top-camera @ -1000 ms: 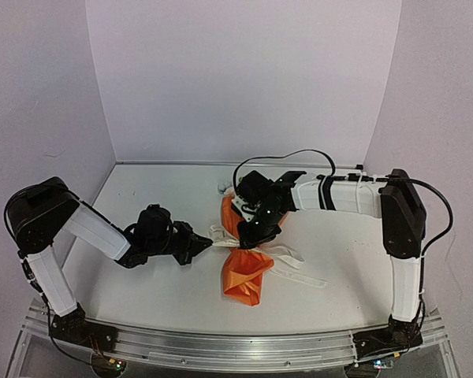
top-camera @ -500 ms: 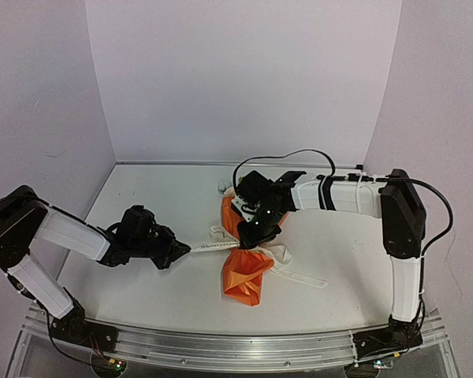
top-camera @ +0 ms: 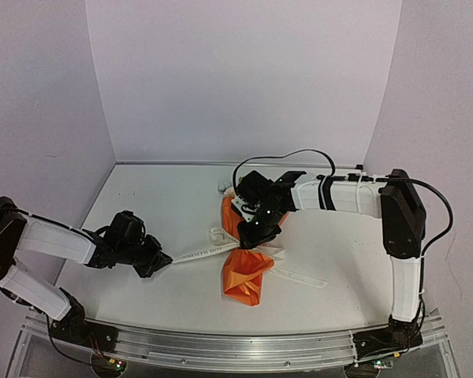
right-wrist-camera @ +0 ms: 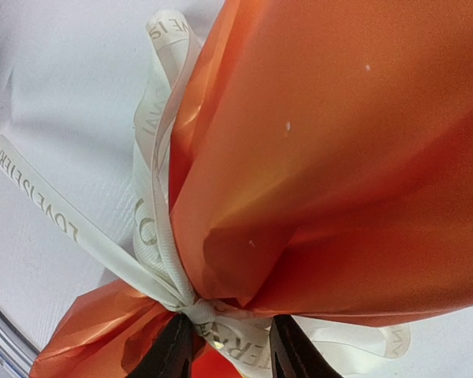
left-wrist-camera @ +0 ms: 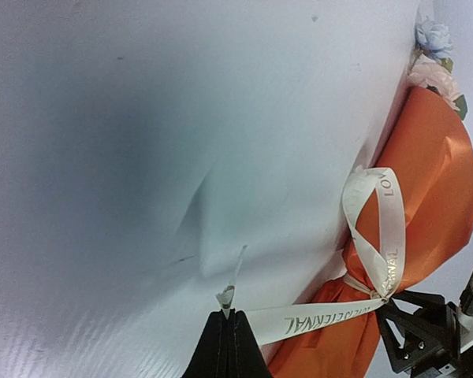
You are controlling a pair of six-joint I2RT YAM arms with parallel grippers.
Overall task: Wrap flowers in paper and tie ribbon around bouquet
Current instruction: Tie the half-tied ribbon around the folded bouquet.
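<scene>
The bouquet [top-camera: 247, 277] lies on the white table [top-camera: 165, 197] near its middle, blooms toward the back wall. Its wrapping is glossy orange paper [right-wrist-camera: 339, 157], pinched in at a narrow waist and flaring out again on each side. From the left wrist camera a few flowers [left-wrist-camera: 435, 55] peep out of the far end, one pale blue and one pink-peach; in the overhead view they are mostly hidden behind the right arm.

A cream ribbon [left-wrist-camera: 315, 319] is knotted round the waist. One loop stands up beside the paper, and one tail runs straight from the knot out to the left. Another tail lies loose on the table to the right of the bouquet.

The ribbon carries small grey-gold capitals. In the right wrist view the tail reads "LOVE IS ETERNAL", run together without gaps. In the left wrist view the same lettering appears upside down, with "LO" showing on the loop.

The right gripper [right-wrist-camera: 225, 346] sits at the waist, its two black fingers [right-wrist-camera: 169, 354] partly apart and pressed against either side of the knot, gripping the bouquet there.

The left gripper [left-wrist-camera: 230, 316] is well off to the left, low over the table, with its jaws closed tight on the end of the ribbon's straight tail.
</scene>
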